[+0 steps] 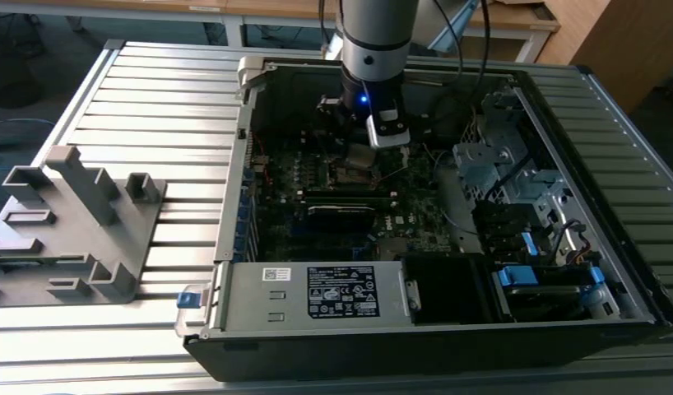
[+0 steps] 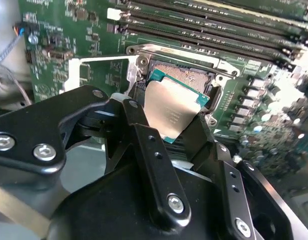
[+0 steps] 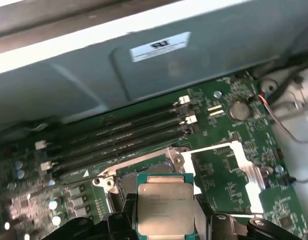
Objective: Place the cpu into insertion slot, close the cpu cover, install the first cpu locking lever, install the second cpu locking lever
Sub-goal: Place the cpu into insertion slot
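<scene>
Right now, your gripper (image 2: 169, 127) is pinching the cpu (image 2: 170, 107) by two opposite edges, one black finger on each side, and the dull silver-grey top faces the cameras in both wrist views. The chip hangs tilted just above the insertion slot (image 2: 183, 70), not seated, and part of the slot's pin field lies bare beyond it. The cpu cover (image 2: 99, 61) is swung open to the side of the slot, with green board showing through its window. Long memory slots (image 3: 118, 137) run along another side. In the exterior view, the arm (image 1: 372, 49) reaches down into the open computer case (image 1: 424, 350).
</scene>
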Robot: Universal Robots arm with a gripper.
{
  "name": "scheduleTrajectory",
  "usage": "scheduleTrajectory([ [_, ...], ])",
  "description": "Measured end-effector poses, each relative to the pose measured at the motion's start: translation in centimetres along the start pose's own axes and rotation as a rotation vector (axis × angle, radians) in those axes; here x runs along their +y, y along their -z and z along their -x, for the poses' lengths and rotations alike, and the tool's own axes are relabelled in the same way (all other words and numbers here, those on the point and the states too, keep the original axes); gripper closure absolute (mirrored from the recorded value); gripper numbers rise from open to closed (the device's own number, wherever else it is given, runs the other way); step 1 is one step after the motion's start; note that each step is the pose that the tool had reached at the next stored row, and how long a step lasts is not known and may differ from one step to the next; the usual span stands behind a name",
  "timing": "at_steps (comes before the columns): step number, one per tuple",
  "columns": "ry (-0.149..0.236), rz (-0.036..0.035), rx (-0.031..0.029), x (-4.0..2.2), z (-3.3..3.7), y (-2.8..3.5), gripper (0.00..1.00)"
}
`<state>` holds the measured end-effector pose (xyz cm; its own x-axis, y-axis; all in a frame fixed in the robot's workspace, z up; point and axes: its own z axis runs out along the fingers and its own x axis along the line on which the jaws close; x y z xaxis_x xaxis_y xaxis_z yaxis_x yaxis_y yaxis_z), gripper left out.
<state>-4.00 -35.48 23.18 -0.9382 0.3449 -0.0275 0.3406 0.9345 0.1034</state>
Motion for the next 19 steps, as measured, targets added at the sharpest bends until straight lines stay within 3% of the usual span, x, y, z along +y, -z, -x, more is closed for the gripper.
scheduleTrajectory([
  [19, -0.344, -0.011, -0.0363, -0.02, 0.0, -0.16, 0.46],
])
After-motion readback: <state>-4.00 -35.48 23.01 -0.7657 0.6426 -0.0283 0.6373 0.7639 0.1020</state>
